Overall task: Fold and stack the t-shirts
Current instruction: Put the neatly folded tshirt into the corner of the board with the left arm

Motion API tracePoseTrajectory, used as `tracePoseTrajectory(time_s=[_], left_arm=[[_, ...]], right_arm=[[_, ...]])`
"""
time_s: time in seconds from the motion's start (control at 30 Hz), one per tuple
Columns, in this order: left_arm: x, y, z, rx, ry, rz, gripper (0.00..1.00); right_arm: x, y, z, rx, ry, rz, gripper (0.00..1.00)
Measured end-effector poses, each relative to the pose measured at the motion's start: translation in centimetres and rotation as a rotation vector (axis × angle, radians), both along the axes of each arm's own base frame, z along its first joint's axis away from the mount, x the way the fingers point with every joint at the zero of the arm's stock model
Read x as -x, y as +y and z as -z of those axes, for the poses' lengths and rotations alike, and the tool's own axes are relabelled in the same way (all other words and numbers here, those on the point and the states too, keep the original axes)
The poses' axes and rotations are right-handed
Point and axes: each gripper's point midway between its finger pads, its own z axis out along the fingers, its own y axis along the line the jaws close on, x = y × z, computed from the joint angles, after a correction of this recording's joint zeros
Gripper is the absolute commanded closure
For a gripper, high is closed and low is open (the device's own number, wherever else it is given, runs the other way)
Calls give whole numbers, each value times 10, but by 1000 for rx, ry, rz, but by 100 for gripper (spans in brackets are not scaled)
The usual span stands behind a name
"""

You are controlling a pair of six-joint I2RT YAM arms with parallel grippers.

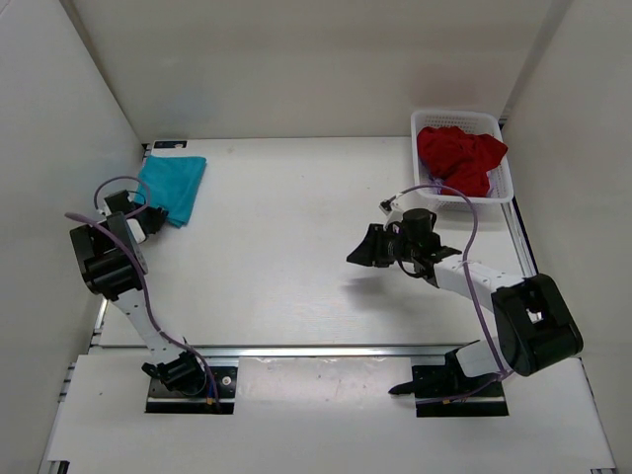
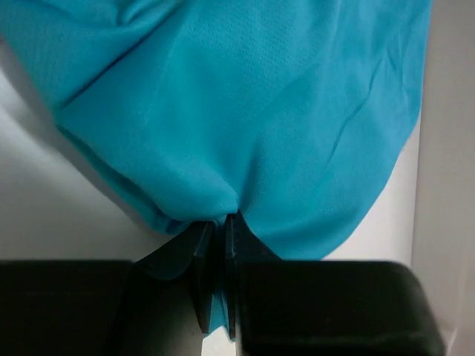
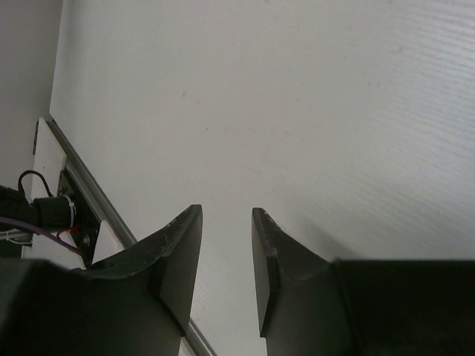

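Nearest, at about 4 o'clock in the top view, the right fingers (image 1: 363, 251) hang over the bare worktop (image 1: 286, 267) and point toward 9 o'clock. The right wrist view shows what the top view cannot: these fingers (image 3: 182, 252) stand a narrow gap apart, with nothing between them.

At 10 o'clock the left fingers (image 1: 150, 215) meet the near edge of the teal t-shirt (image 1: 174, 184), which lies folded flat on the worktop by the left wall. The left wrist view shows them (image 2: 200, 252) pinched tight on a fold of the teal cloth (image 2: 245, 111).

Farthest, at 1 o'clock, the white mesh basket (image 1: 505, 184) holds the crumpled dark red t-shirt (image 1: 459, 158). A small dark strip (image 1: 169, 145) sits at the far edge at 11 o'clock, any writing too small to read.
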Motion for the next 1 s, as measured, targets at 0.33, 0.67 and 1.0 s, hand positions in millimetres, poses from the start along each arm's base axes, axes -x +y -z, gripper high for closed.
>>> tracePoseTrajectory(time_s=[0.33,0.67,1.0], left_arm=[[0,9,-9,90,-94,-110,63],[-66,11,-31,73,-169,-87,46],[-34,-19,-35,83,-161,-55,1]], right_arm=[[20,0,13,7,47,-29,69],[24,0,7,3,44,-38,64],[21,-1,2,9,25,-20,40]])
